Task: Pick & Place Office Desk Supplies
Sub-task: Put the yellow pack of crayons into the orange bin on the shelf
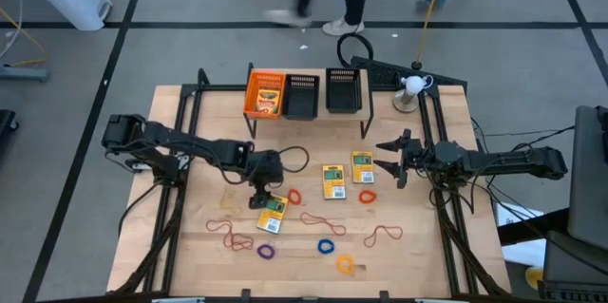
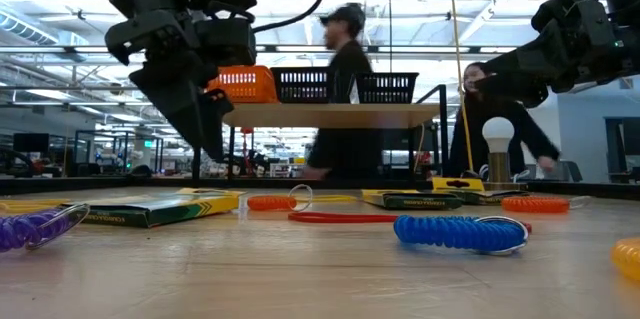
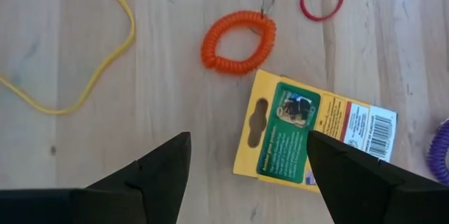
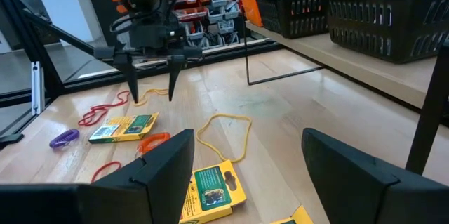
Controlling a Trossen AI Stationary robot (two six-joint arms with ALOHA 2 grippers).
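Note:
My left gripper (image 1: 260, 192) (image 3: 247, 147) hangs open above the table, fingers pointing down, and touches nothing. Just below it a yellow packet with a green label (image 3: 316, 136) (image 1: 273, 213) lies flat, beside an orange coil ring (image 3: 238, 41) and a yellow rubber band (image 3: 70, 55). Two more packets (image 1: 332, 181) (image 1: 362, 166) lie flat mid-table, and another sits in the orange tray (image 1: 265, 94). My right gripper (image 1: 388, 160) (image 4: 249, 140) is open, raised above the table right of those packets. Red rubber bands (image 1: 383, 236) and blue (image 1: 327, 245) and purple (image 1: 267, 251) rings lie near the front edge.
A raised shelf at the far edge carries the orange tray and two black mesh trays (image 1: 302, 96) (image 1: 344, 90). A small lamp (image 1: 410, 89) stands at the far right corner. Metal frame rails run along both table sides. People move in the room beyond the table.

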